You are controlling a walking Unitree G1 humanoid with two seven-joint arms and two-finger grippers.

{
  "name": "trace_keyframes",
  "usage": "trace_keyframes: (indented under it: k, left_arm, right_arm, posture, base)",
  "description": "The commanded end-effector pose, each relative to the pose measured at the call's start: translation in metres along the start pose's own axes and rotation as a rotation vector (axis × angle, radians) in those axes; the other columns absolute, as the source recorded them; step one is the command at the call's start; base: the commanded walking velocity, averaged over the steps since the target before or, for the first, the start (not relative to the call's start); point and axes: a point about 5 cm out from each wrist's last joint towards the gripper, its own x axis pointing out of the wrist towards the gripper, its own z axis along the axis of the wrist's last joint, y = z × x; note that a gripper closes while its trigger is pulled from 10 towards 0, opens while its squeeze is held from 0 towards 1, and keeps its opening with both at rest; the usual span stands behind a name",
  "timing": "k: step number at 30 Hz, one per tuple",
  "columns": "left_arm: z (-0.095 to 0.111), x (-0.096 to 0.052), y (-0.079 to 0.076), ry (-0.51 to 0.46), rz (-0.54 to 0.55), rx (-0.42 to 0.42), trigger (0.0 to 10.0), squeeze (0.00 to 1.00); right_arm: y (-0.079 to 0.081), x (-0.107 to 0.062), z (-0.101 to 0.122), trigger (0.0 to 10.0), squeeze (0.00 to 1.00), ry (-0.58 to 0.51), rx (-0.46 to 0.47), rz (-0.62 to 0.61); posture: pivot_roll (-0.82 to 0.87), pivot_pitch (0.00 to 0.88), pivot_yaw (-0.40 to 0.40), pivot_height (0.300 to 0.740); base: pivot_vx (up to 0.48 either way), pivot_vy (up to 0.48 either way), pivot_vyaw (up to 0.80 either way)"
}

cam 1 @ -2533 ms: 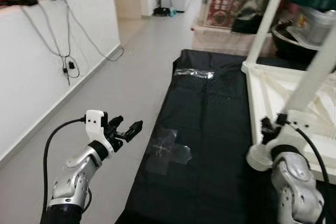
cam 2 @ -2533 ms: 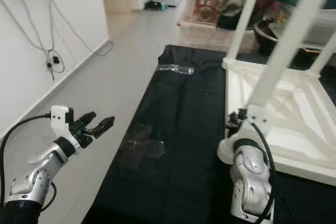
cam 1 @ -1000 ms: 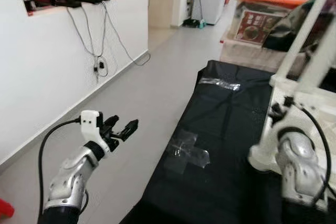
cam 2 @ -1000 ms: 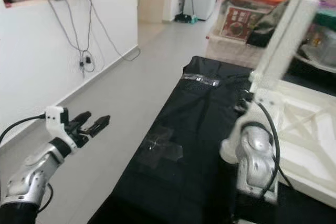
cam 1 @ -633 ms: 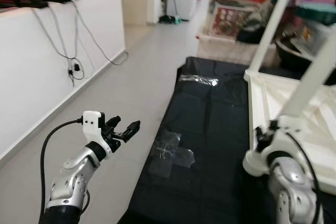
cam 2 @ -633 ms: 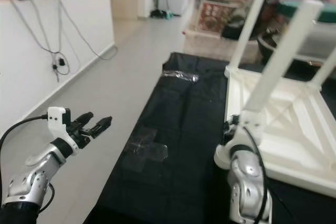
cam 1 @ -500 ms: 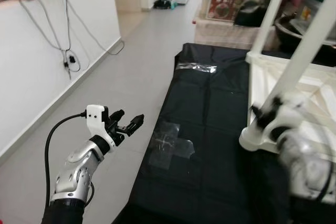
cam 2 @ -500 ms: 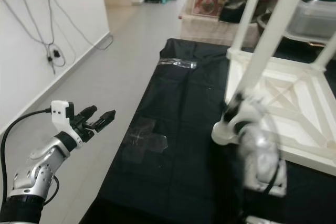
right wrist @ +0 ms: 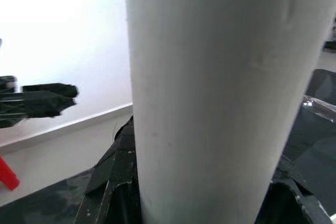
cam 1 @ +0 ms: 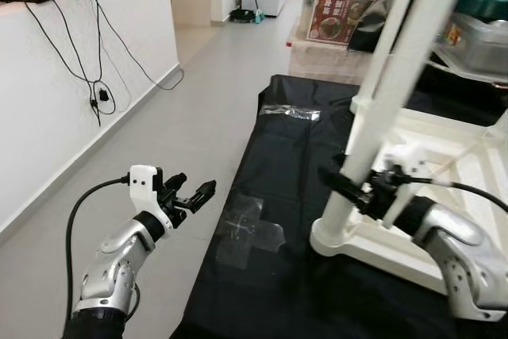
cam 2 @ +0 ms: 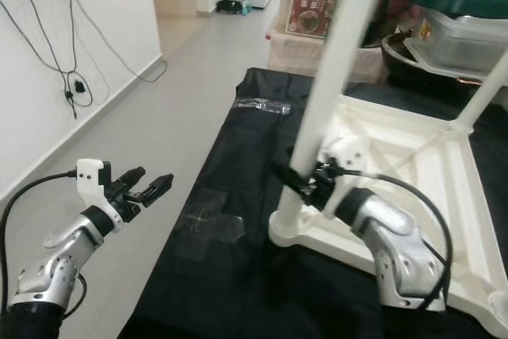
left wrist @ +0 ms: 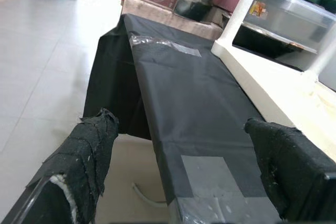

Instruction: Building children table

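My right gripper clamps the upright table leg near its base, while my spread left gripper hovers well apart.

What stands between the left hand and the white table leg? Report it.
Nothing solid. The left hand hangs open over the floor beside the black sheet; only that flat sheet with its tape patch lies across the gap to the table leg, which the right hand grips near its base.
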Motion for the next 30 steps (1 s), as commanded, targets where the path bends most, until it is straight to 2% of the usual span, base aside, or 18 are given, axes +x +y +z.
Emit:
trace_keyframes:
  k: [1,3,4,5,6,7,8,10,11,19,20,21,22,23,24,27,28,30]
  left_arm:
    - [-0.003,-0.001,-0.001,0.011,-0.002,-0.002,10.0,0.0]
    - [-0.003,-0.001,-0.001,0.011,-0.002,-0.002,10.0,0.0]
    - [-0.003,-0.001,-0.001,0.011,-0.004,-0.002,10.0,0.0]
    - [-0.003,-0.001,-0.001,0.011,-0.004,-0.002,10.0,0.0]
    - [-0.002,-0.001,-0.001,0.013,-0.005,-0.002,10.0,0.0]
    - [-0.002,-0.001,-0.001,0.013,-0.005,-0.002,10.0,0.0]
    - [-0.002,-0.002,-0.001,0.014,-0.007,-0.001,10.0,0.0]
    - [-0.002,-0.002,-0.001,0.014,-0.007,-0.001,10.0,0.0]
    - [-0.002,-0.002,0.0,0.017,-0.008,0.001,10.0,0.0]
    - [-0.002,-0.001,0.0,0.018,-0.008,0.003,10.0,0.0]
    - [-0.002,-0.001,0.0,0.016,-0.007,0.003,10.0,0.0]
    - [-0.002,-0.001,0.0,0.014,-0.005,0.002,10.0,0.0]
    - [-0.002,-0.001,0.0,0.012,-0.004,0.001,10.0,0.0]
    - [-0.002,-0.001,0.0,0.011,-0.003,0.0,10.0,0.0]
    - [-0.002,-0.001,0.0,0.01,-0.003,0.0,10.0,0.0]
    - [-0.003,-0.001,0.0,0.01,-0.004,-0.002,10.0,0.0]
    - [-0.003,-0.001,-0.001,0.009,-0.005,-0.003,10.0,0.0]
    - [-0.003,0.0,-0.001,0.009,-0.008,-0.004,10.0,0.0]
  right_arm:
    - [-0.03,0.001,-0.043,0.0,0.0,0.238,0.046,-0.417]
    - [-0.03,0.001,-0.043,0.0,0.0,0.238,0.046,-0.417]
    - [-0.052,-0.013,-0.053,0.0,0.0,0.279,0.13,-0.719]
    - [-0.052,-0.013,-0.053,0.0,0.0,0.279,0.13,-0.719]
    - [-0.064,-0.035,-0.066,0.0,0.0,0.334,0.187,-0.975]
    - [-0.064,-0.035,-0.066,0.0,0.0,0.334,0.187,-0.975]
    - [-0.061,-0.061,-0.078,0.0,0.0,0.379,0.212,-1.194]
    - [-0.061,-0.061,-0.078,0.0,0.0,0.379,0.212,-1.194]
    - [-0.039,-0.086,-0.09,0.0,0.0,0.433,0.205,-1.347]
    - [-0.018,-0.069,-0.076,0.2,0.0,0.405,0.133,-1.212]
    - [-0.018,-0.061,-0.073,10.0,0.0,0.389,0.142,-1.163]
    - [-0.014,-0.046,-0.066,10.0,0.0,0.351,0.142,-1.036]
    - [-0.01,-0.032,-0.056,10.0,0.45,0.282,0.148,-0.903]
    - [-0.006,-0.022,-0.048,10.0,0.45,0.239,0.153,-0.829]
    - [-0.008,-0.017,-0.036,10.0,1.0,0.174,0.149,-0.79]
    - [-0.016,-0.014,-0.02,10.0,1.0,0.131,0.16,-0.796]
    - [-0.021,-0.013,-0.013,10.0,0.0,0.111,0.159,-0.776]
    - [-0.029,-0.01,-0.001,10.0,0.0,0.059,0.173,-0.706]
  posture:
    - [-0.08,0.0,-0.061,0.74]
    - [-0.08,0.0,-0.061,0.74]
    - [-0.08,0.0,-0.057,0.74]
    - [-0.08,0.0,-0.057,0.74]
    - [-0.08,0.0,-0.055,0.74]
    - [-0.08,0.0,-0.055,0.74]
    - [-0.08,0.0,-0.051,0.74]
    - [-0.08,0.0,-0.051,0.74]
    - [-0.09,0.0,-0.045,0.74]
    - [-0.09,0.0,-0.051,0.74]
    - [-0.09,0.0,-0.051,0.74]
    - [-0.09,0.0,-0.056,0.74]
    - [-0.09,0.0,-0.056,0.74]
    - [-0.09,0.0,-0.056,0.74]
    - [-0.09,0.0,-0.057,0.74]
    - [-0.1,0.0,-0.056,0.74]
    - [-0.1,0.0,-0.055,0.74]
    - [-0.1,0.0,-0.057,0.74]
  base:
    - [0.0,0.0,0.0]
    - [0.0,0.0,0.0]
    - [0.0,0.0,0.0]
    - [0.0,0.0,0.0]
    - [0.0,0.0,0.0]
    - [0.0,0.0,0.0]
    - [0.0,0.0,0.0]
    - [0.0,0.0,0.0]
    - [0.0,0.0,0.0]
    - [0.0,0.0,0.0]
    - [0.0,0.0,0.0]
    - [0.0,0.0,0.0]
    - [0.0,0.0,0.0]
    - [0.0,0.0,0.0]
    - [0.0,0.0,0.0]
    - [0.0,0.0,0.0]
    - [0.0,0.0,0.0]
    - [0.0,0.0,0.0]
